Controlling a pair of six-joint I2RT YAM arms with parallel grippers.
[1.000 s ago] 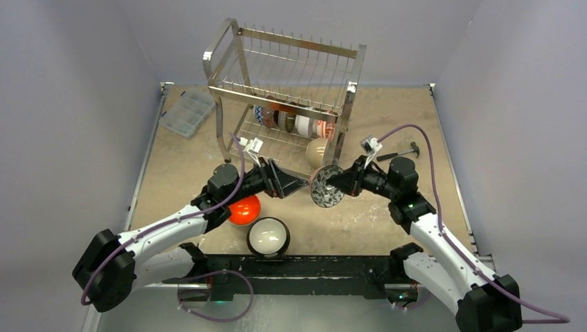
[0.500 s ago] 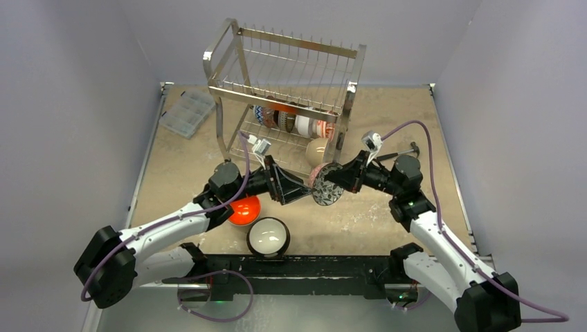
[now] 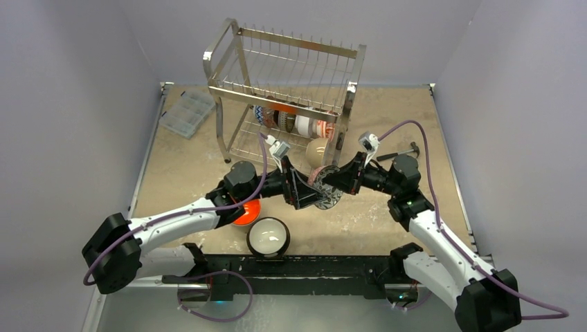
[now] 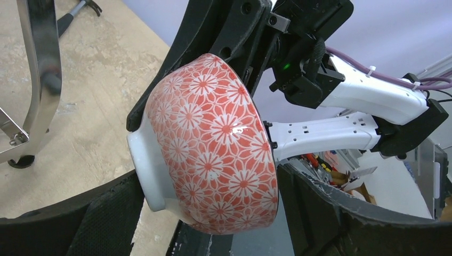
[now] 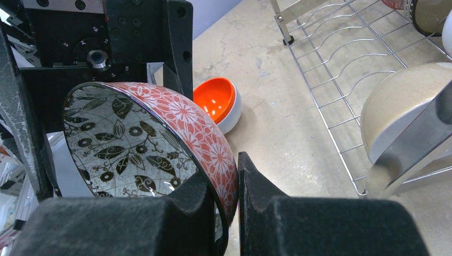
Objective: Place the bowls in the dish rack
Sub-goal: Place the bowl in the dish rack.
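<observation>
Nearest the arm bases, we see a dark-rimmed bowl with a white inside sitting upright on the table. Just behind it, an orange bowl is half hidden under the left arm. Past these, held off the table between the two arms, is a floral bowl, red and white outside with black leaves inside. The right claw is pinched tight on its rim, one finger inside and one outside. The left claw gapes wide, a finger on either side of the bowl; we cannot tell whether either pad touches it. Its fingers are cut off at the bottom of the left wrist view. Behind stands the dish rack, whose front rail covers part of a row of bowls standing on edge in the lower tier. A beige bowl sits nearer in that tier, a rack post crossing it in the right wrist view. Farther off lie a hammer, partly behind the right arm, and a clear plastic box at far left.
</observation>
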